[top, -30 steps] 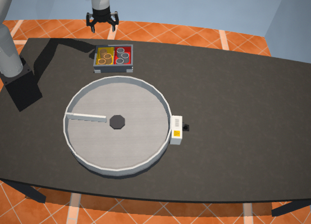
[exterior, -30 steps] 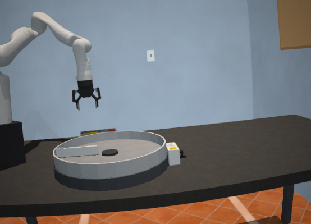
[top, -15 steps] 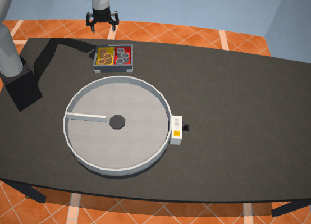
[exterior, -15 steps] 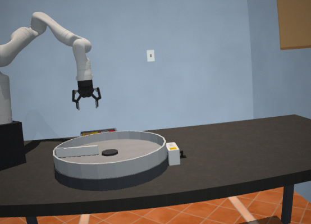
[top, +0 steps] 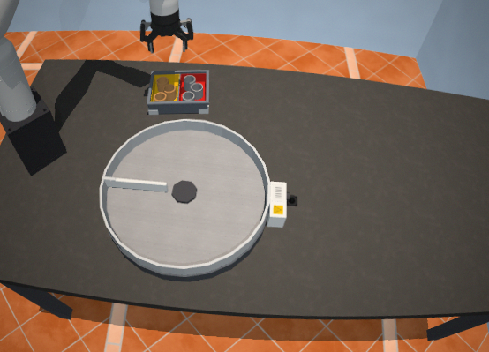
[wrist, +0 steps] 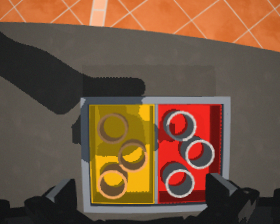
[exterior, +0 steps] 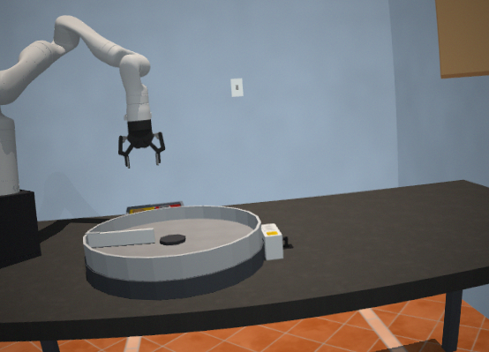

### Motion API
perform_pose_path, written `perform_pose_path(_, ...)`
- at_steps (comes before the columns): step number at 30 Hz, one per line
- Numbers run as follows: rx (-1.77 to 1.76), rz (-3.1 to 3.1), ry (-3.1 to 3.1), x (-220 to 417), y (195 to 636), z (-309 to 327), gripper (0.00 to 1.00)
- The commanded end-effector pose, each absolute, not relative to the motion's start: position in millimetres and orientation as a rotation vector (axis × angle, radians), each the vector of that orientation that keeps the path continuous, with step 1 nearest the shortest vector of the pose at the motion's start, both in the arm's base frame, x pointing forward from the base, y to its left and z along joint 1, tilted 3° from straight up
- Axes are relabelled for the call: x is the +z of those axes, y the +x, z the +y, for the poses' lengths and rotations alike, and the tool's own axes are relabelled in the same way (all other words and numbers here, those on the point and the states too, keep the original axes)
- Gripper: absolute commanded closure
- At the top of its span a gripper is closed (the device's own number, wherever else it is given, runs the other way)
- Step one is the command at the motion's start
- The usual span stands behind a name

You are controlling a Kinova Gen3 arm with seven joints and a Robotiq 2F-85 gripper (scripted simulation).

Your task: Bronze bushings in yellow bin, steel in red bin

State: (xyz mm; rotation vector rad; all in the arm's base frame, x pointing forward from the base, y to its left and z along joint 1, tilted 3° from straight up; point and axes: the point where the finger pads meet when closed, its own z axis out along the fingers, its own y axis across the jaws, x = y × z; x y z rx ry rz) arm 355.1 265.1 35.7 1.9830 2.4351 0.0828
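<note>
While the fingers of the tool point(top: 168, 49) point(exterior: 143, 165) are held wide apart with nothing between them, the turntable point(top: 221, 170) point(exterior: 207, 228) is seen without any bushing on its disc. Farther back on the worktop point(top: 353, 183) point(exterior: 353, 236) point(wrist: 251, 90), three bronze bushings point(wrist: 132, 155) stand in the yellow bin point(top: 155, 84) point(wrist: 143, 192), and three steel bushings point(wrist: 199, 154) in the red bin point(top: 202, 78) point(wrist: 213, 117). The sorting is judged to be finished; for the next move, only a withdrawal seems to be required.
</note>
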Motion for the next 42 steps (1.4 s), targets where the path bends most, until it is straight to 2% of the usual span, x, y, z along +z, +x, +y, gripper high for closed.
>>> perform_pose_path(1,0.093,2.421,1.999,43.9,369.8,252.4,0.00)
perform_pose_path(3,0.093,2.421,1.999,49.9,379.2,243.0,0.00)
perform_pose_path(42,0.093,2.421,1.998,50.0,379.0,243.4,0.00)
